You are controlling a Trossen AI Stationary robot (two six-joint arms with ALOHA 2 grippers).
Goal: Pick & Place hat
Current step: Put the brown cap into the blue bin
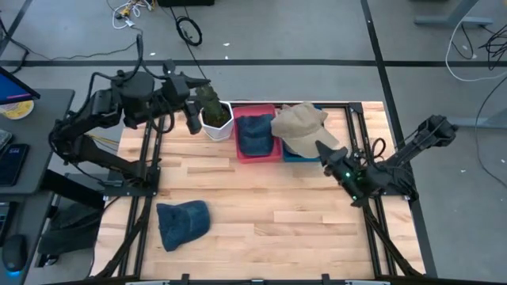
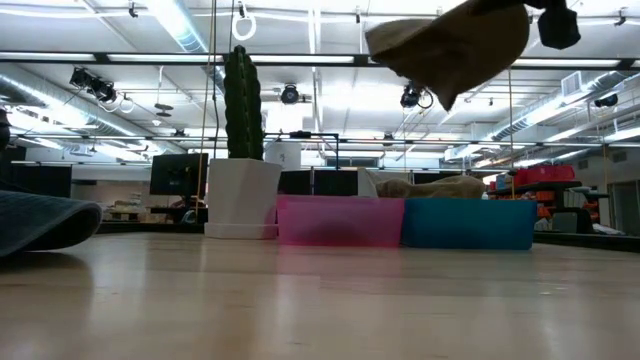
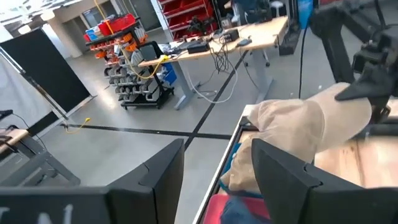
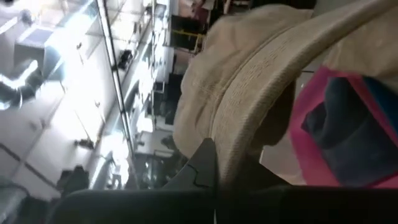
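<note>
A tan hat (image 1: 299, 123) hangs in the air over the blue bin (image 2: 468, 222), with my right gripper (image 1: 324, 149) shut on it; in the low view the hat (image 2: 450, 40) is well above the bins. The pink bin (image 1: 255, 134) beside it holds a blue hat (image 1: 253, 131). Something tan (image 2: 430, 185) shows over the blue bin's rim. Another blue hat (image 1: 183, 222) lies flat on the table near the front left. My left gripper (image 1: 193, 119) is raised at the far left beside the cactus pot (image 1: 216, 120), open and empty (image 3: 217, 180). My right gripper pinches the tan hat's brim (image 4: 229, 152) between its two fingers, at the brim's edge on the side toward the table's right. The fingers come about level from the right. The hat is lifted clear, its crown (image 1: 295, 120) reaching away from the gripper over the bins.
A white pot with a green cactus (image 1: 209, 100) stands at the far edge, left of the pink bin and close to my left gripper. Black frame rails (image 1: 147, 158) run along both sides of the wooden table. The middle of the table (image 1: 277, 214) is bare wood.
</note>
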